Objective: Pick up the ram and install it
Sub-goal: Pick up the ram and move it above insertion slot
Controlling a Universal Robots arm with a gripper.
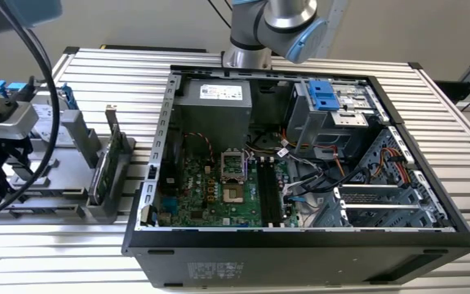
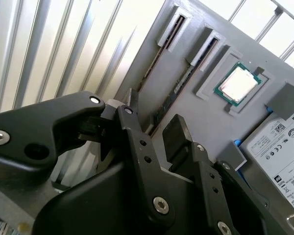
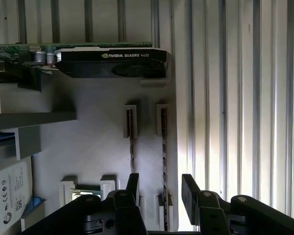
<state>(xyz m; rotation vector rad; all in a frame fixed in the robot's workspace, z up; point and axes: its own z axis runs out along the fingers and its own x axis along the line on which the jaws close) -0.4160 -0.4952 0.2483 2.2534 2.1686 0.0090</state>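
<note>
My gripper [image 3: 160,188] is wide open and empty, jaws straddling the ram [image 3: 164,156], upright in its grey holder [image 3: 98,142]. No grasp yet; motherboard sockets [image 1: 269,193] look vacant.

- One end effector [image 3: 160,187], mine, with two black fingers [image 3: 190,188].
- One open computer case [image 1: 300,245], standing on one slatted bench [image 1: 447,122].
- One grey holder tray [image 3: 98,142], at nine o'clock of the case in the exterior view.
- Two narrow slots [image 3: 130,120] side by side in that tray.
- One ram [image 3: 164,156] I can count for certain, on edge in a slot; whether the neighbouring slot holds a second, I cannot tell.
- One expansion card [image 3: 110,62].
- One processor chip [image 2: 237,84].
- One silver hard drive [image 2: 279,142].
</note>
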